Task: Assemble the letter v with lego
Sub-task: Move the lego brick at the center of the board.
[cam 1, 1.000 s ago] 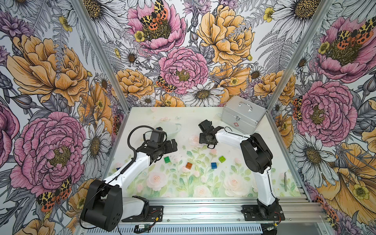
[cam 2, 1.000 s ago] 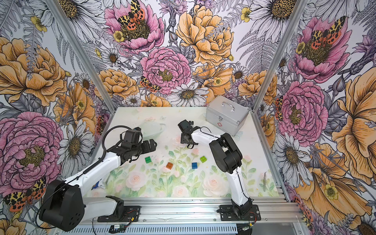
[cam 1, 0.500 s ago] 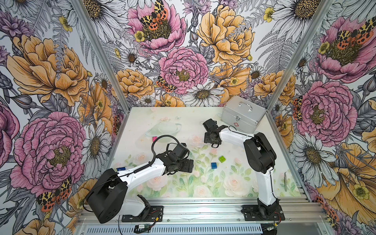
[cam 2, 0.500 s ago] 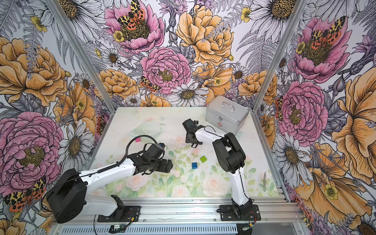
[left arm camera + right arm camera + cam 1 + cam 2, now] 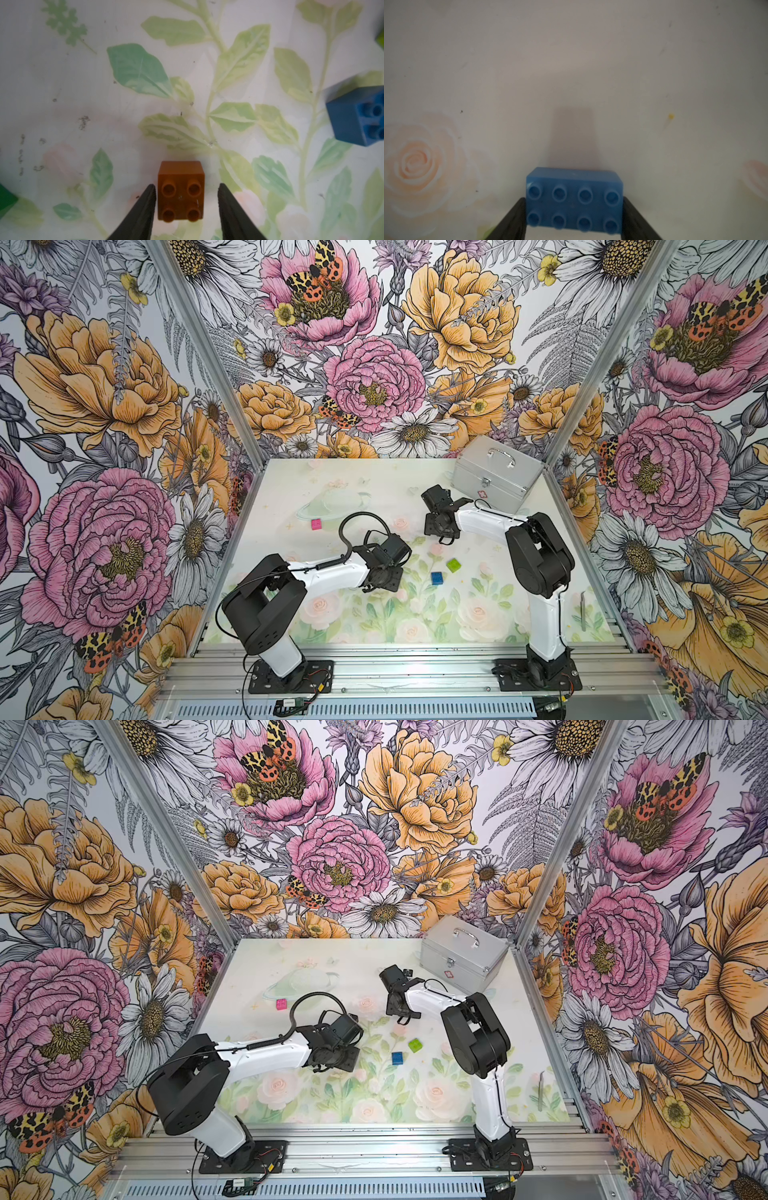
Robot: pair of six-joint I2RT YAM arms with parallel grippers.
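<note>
Found the pink brick (image 5: pixel 316 524) lying alone at ten o'clock on the bench (image 5: pixel 353 489), well apart from everything else. Caught only a corner of the dark green brick (image 5: pixel 5 197) at the rim of the left wrist view; could not make it out in the top views, presumably under the arm. Placed the left hand (image 5: pixel 186 186) just off the bench centre toward seven o'clock, low over the orange brick (image 5: pixel 180 191), jaws at a middling width, with one finger (image 5: pixel 143 207) just beside the brick and a clear gap at the other side, so gripping nothing yet. Saw that brick resting flat, studs up. Spotted the dark blue brick (image 5: pixel 436 577) and the lime brick (image 5: pixel 454 564) near each other but apart, toward four o'clock from the centre, both loose. Found the right hand (image 5: pixel 574 199) toward one o'clock, clamped on the two ends of the light blue brick (image 5: pixel 574 178), studs up, apparently held clear of the bench. Noted the silver case (image 5: pixel 496 472) beyond it at the far edge. Saw no two bricks joined; judged the build barely begun, with one piece in hand, one about to be taken and every joint left to make.
</note>
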